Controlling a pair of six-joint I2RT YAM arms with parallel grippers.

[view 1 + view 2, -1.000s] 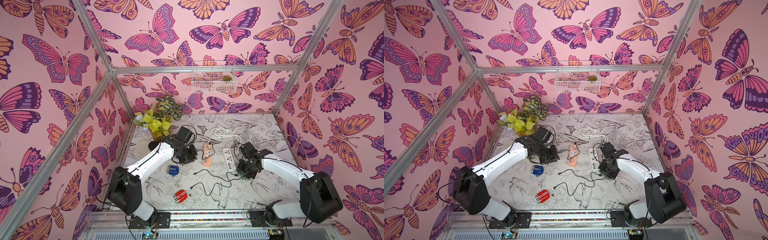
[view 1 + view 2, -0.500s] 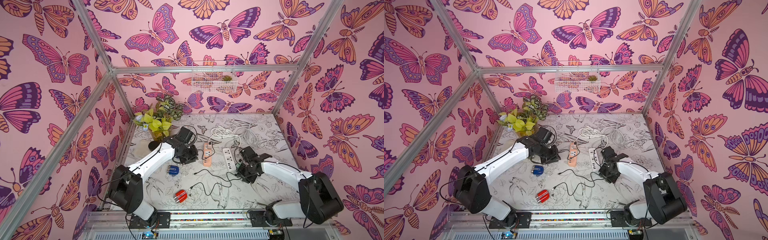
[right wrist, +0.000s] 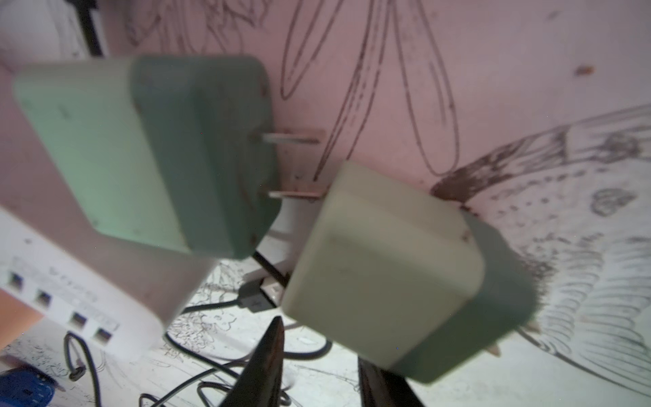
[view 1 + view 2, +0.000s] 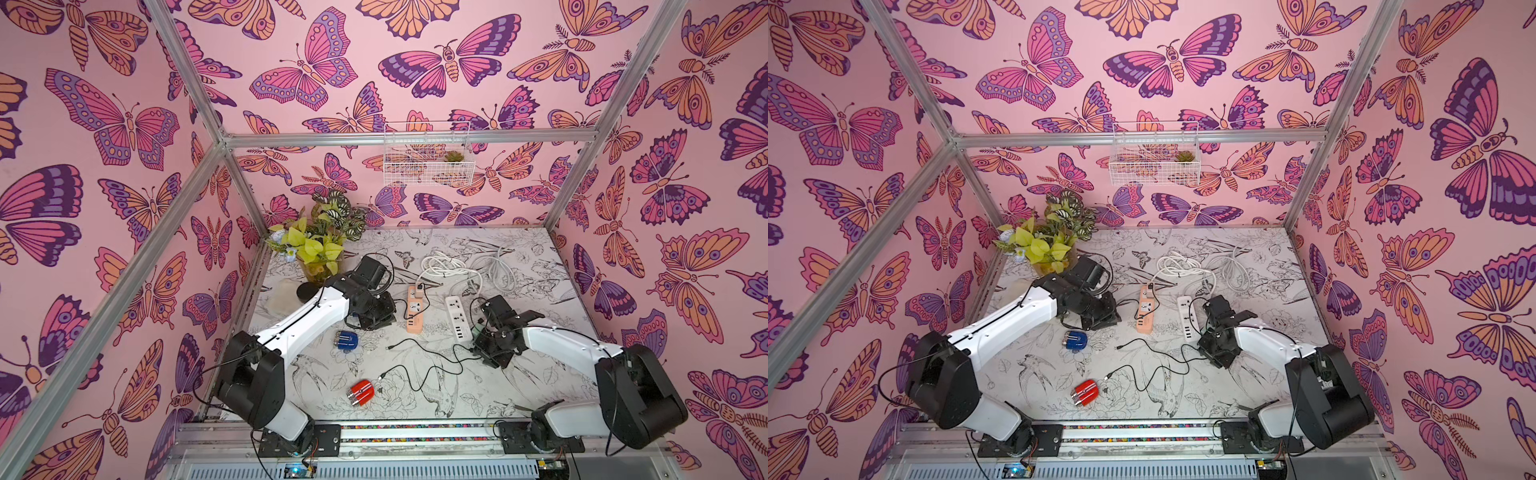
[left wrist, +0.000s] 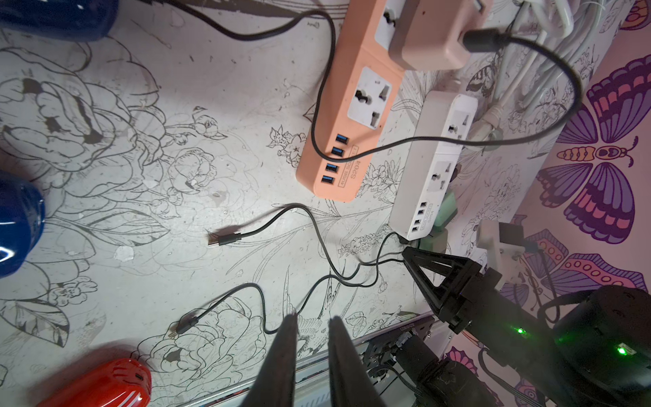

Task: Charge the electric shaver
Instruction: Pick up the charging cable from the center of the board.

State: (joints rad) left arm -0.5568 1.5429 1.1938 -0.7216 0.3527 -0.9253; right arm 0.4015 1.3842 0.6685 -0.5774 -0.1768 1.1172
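- Pink walls point(image 4: 124, 124) printed with large butterflies in purple, magenta and orange close the booth on three sides in both top views;
- silver aluminium frame bars point(image 4: 407, 138) run along the wall joins and across the back wall;
- a white wire basket point(image 4: 428, 168) hangs from the back bar; a small green succulent point(image 4: 453, 156) sits inside it;
- the tabletop point(image 4: 498, 395) bears a black-and-white line drawing of flowers, leaves and birds;
- a potted plant point(image 4: 320, 249) with yellow-green and striped leaves stands in the far left corner;
- a metal rail point(image 4: 415, 428) with a strip of coloured dots borders the near edge;
- the light is soft and even; shadows on the tabletop are faint.
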